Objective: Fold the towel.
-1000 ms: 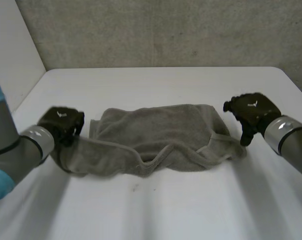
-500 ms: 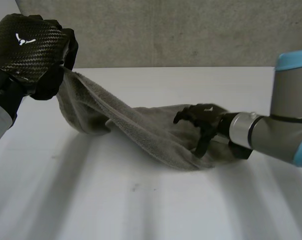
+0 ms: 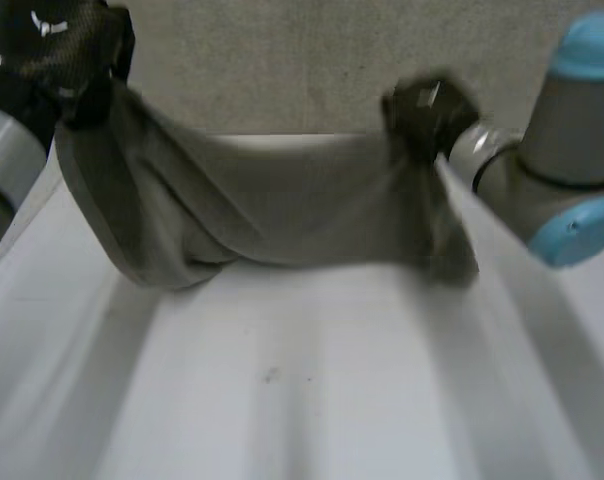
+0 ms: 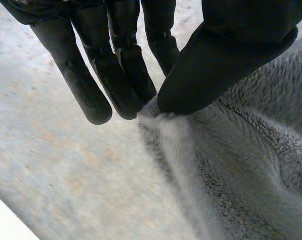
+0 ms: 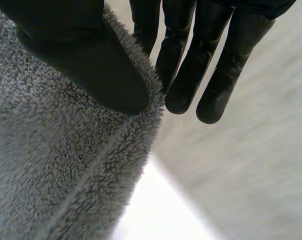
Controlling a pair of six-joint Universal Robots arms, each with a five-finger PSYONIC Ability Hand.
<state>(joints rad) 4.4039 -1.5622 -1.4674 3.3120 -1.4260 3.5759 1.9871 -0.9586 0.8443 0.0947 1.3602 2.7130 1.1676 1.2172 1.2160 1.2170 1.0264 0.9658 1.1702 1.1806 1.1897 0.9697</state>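
The grey towel (image 3: pixel 272 210) hangs stretched between both hands above the white table (image 3: pixel 312 400), sagging in the middle, its lower folds near the table. My left hand (image 3: pixel 67 50) is raised high at the towel's left end and pinches a corner (image 4: pixel 158 117) between thumb (image 4: pixel 226 60) and straight fingers (image 4: pixel 118 75). My right hand (image 3: pixel 427 110) is lifted at the towel's right end. There the thumb (image 5: pixel 91 65) presses the towel's edge (image 5: pixel 91 165) against the fingers (image 5: pixel 191 75).
A grey textured wall (image 3: pixel 282 60) stands behind the table. The table's near half lies bare in front of the hanging towel. Both forearms reach in from the sides, the right one (image 3: pixel 552 170) with its light-blue cap close by.
Both hands rose with the towel, lifting it off the table. The right hand, open on the cloth half a second ago, has pinched its right end; the towel now hangs spread between them.
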